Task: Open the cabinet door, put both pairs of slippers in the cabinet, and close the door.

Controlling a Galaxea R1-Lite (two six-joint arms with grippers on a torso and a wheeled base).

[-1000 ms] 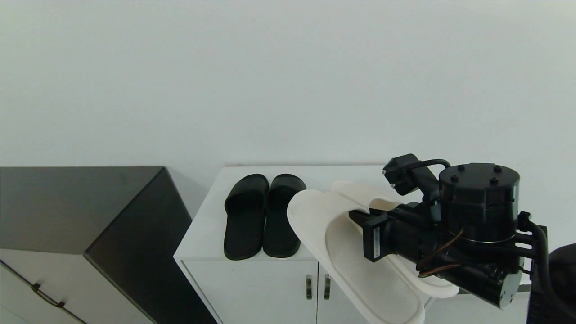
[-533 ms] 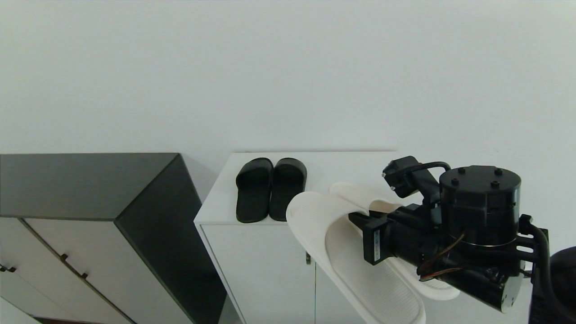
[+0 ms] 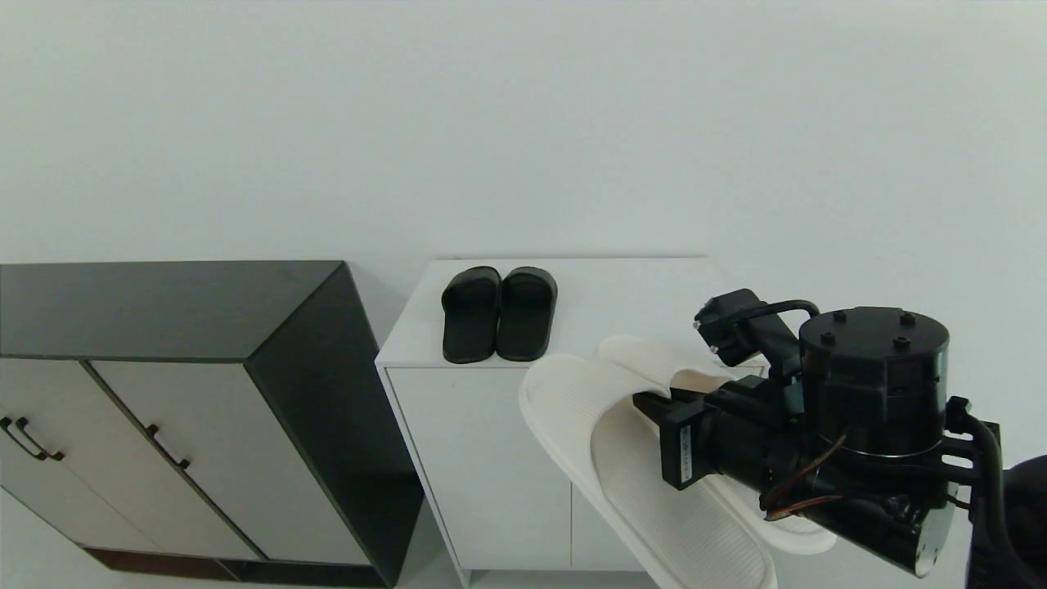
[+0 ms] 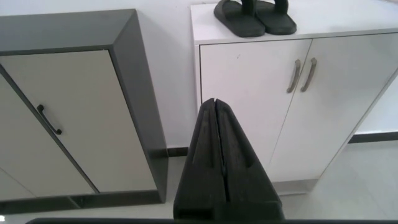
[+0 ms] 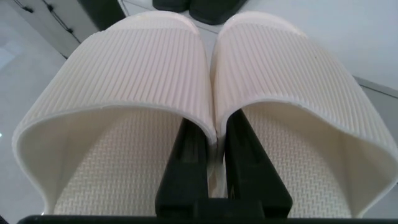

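A pair of white slippers hangs in front of the white cabinet, held side by side by my right gripper. In the right wrist view that gripper is shut on the slippers' inner walls, its fingertips hidden under the straps. A pair of black slippers lies on the cabinet's top near its left edge. Both cabinet doors are closed, with two metal handles at the centre seam. My left gripper is shut and empty, low in front of the cabinet's left door.
A dark cabinet with pale doors and black handles stands to the left of the white cabinet, with a gap between them. A plain wall runs behind both. Pale floor lies in front of them.
The whole head picture has shifted: the camera moved, so both cabinets look farther off and more of their fronts shows. My right gripper keeps the white slippers in the same grip.
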